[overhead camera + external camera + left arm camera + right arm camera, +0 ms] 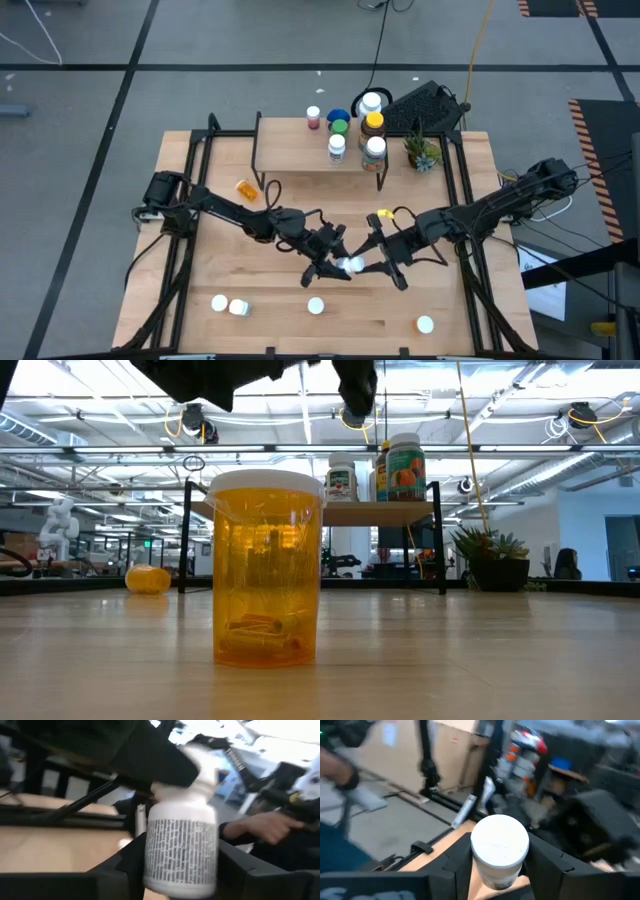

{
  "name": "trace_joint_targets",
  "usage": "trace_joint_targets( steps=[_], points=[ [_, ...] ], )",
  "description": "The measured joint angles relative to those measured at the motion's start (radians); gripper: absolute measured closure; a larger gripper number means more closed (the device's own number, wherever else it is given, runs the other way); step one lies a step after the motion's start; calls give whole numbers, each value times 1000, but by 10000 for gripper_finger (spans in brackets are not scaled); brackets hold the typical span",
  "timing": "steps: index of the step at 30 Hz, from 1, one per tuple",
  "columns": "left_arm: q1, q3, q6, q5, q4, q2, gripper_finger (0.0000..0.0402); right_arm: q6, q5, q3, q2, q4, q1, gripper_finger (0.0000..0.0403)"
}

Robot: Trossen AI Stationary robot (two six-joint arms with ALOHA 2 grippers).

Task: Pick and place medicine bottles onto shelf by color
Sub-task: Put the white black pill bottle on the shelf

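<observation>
High view: a white bottle [351, 265] with a printed label sits mid-table, gripped by both my left gripper [338, 268] and right gripper [368, 262].

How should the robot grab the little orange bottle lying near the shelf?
Grip the small orange plastic bottle across its round middle, coming straight down from above: it seems to lie on its side on the table, with bare wood around it. The left tool, nearer to it, holds a white bottle mid-table beside the right tool.
</observation>
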Motion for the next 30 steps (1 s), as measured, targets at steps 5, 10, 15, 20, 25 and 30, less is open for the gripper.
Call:
trace_joint_targets(
  steps=[5, 10, 15, 20, 25, 30],
  points=[
    [17, 0, 74, -40, -174, -18, 174, 195, 134, 0, -30, -167, -2, 259],
    [33, 3, 142, -290, -409, -56, 131, 379, 191, 0, -60, -334, -15, 260],
    [33, 5, 180, -425, -459, -83, 111, 548, 261, 0, -53, -474, -62, 258],
    [13, 3, 219, -467, -454, -75, 120, 606, 291, 0, -32, -461, -108, 258],
    [9, 3, 210, -567, -475, -73, 137, 602, 281, 1, -22, -380, -119, 258],
    [9, 3, 209, -570, -464, -72, 163, 594, 281, 1, -12, -376, -119, 258]
  ],
)
